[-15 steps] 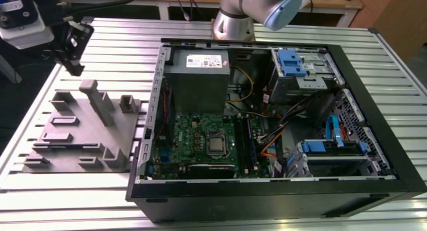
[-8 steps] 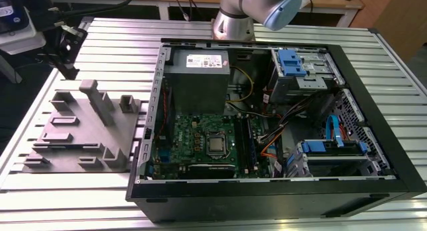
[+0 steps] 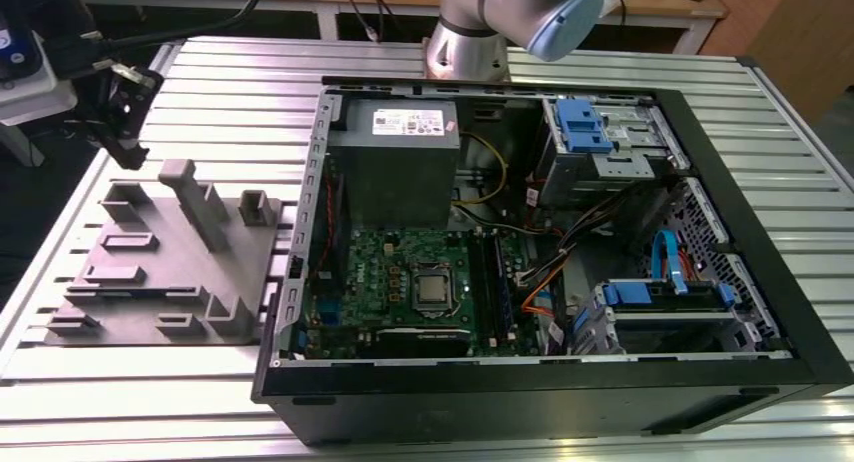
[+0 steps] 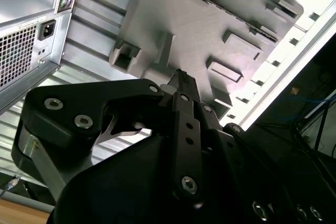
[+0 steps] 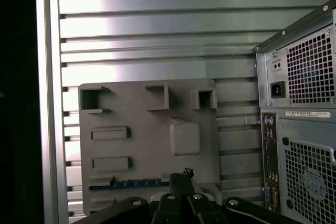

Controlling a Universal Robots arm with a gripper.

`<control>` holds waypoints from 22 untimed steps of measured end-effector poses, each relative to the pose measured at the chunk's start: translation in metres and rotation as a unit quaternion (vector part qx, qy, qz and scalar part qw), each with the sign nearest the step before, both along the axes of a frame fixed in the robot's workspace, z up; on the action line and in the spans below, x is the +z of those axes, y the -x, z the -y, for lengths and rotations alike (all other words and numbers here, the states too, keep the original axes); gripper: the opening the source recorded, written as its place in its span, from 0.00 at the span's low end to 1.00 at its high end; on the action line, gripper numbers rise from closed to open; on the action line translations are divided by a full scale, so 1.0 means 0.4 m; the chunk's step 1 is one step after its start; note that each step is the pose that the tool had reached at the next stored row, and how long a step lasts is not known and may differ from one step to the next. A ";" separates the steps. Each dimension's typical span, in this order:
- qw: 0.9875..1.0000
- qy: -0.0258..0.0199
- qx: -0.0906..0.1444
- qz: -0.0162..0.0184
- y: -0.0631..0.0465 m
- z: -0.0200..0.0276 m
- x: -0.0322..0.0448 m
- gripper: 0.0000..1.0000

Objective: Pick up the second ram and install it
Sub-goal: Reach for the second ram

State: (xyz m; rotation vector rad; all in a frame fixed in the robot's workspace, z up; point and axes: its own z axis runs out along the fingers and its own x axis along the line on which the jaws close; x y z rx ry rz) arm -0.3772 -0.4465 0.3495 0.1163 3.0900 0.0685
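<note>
Above the grey fixture (image 5: 142, 148) on the worktop (image 5: 157, 24), your gripper (image 5: 181, 174) hangs closed and empty. The second ram (image 5: 131, 184) lies in a slot of the fixture. Descend shut and you risk striking its chips.

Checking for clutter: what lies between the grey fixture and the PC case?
Only a bare strip of table separates fixture and case, seen in the first wrist view.

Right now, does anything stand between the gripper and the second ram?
Nothing visible does. In the first wrist view the ram sits in the grey holder, and the gripper is close by its end, with no object between them.
</note>
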 end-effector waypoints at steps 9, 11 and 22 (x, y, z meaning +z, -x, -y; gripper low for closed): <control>1.000 0.000 0.000 0.000 0.019 0.020 -0.026 0.07; 1.000 0.000 0.000 0.000 0.023 0.025 -0.031 0.07; 1.000 0.000 0.000 0.000 0.047 0.050 -0.059 0.07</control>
